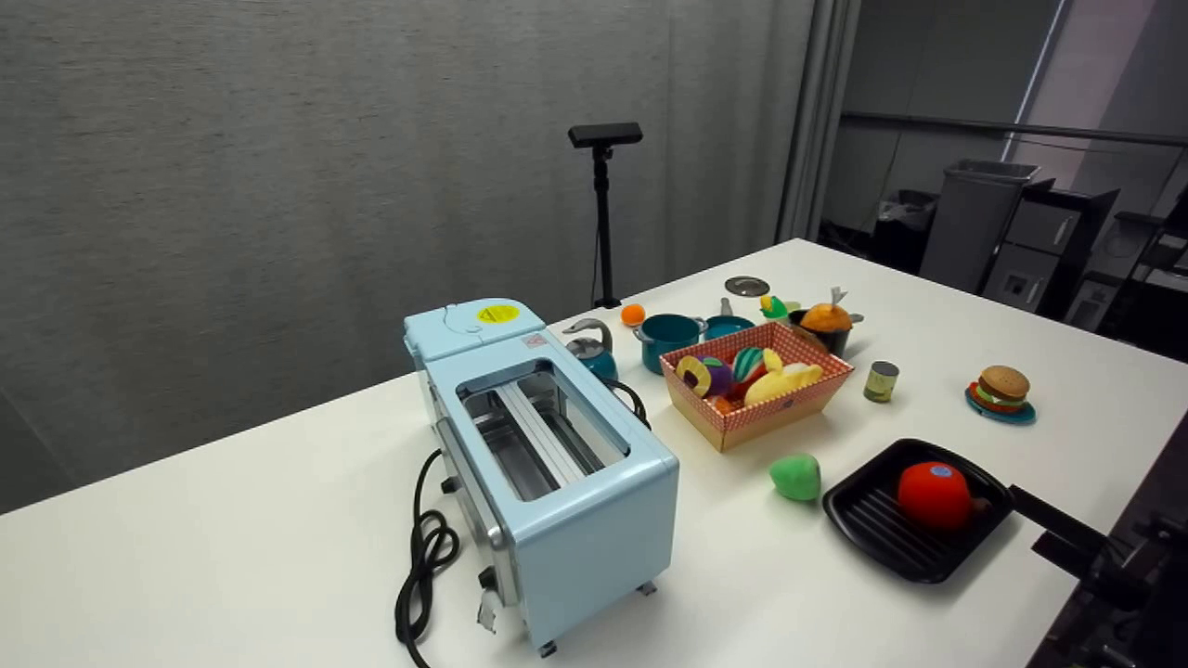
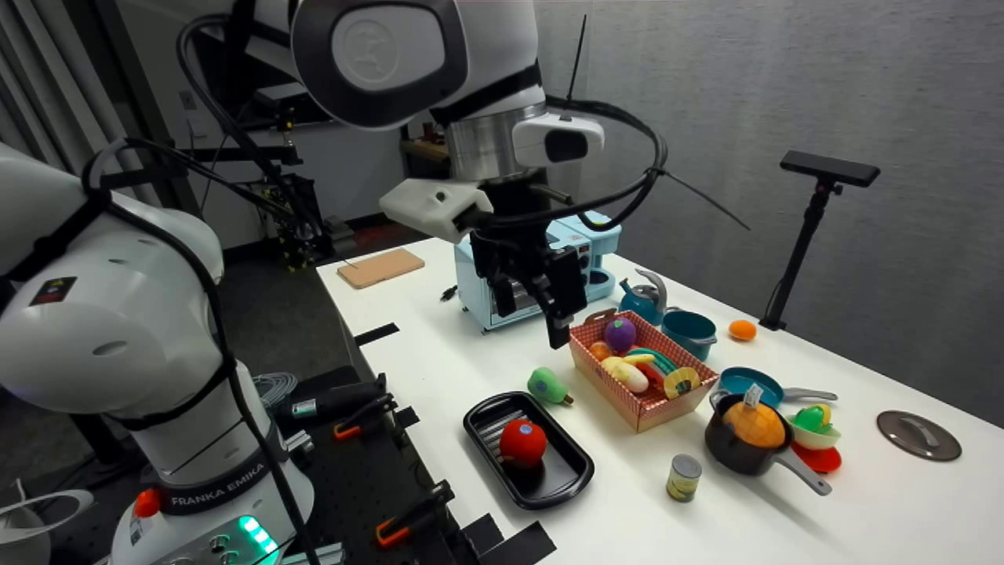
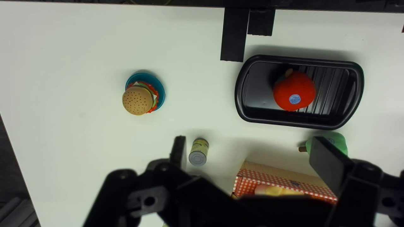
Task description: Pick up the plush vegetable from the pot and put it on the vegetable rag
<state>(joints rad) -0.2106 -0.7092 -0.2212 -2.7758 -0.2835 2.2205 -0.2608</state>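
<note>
Plush vegetable (image 2: 753,424) sat in the pot (image 2: 736,460) — apparently awaiting pickup. The tool (image 3: 250,151) hung empty — spread wide, presumably for grasping.

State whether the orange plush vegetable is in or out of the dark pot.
In: both exterior views show the orange plush vegetable in the dark pot, its lower part hidden below the rim.
</note>
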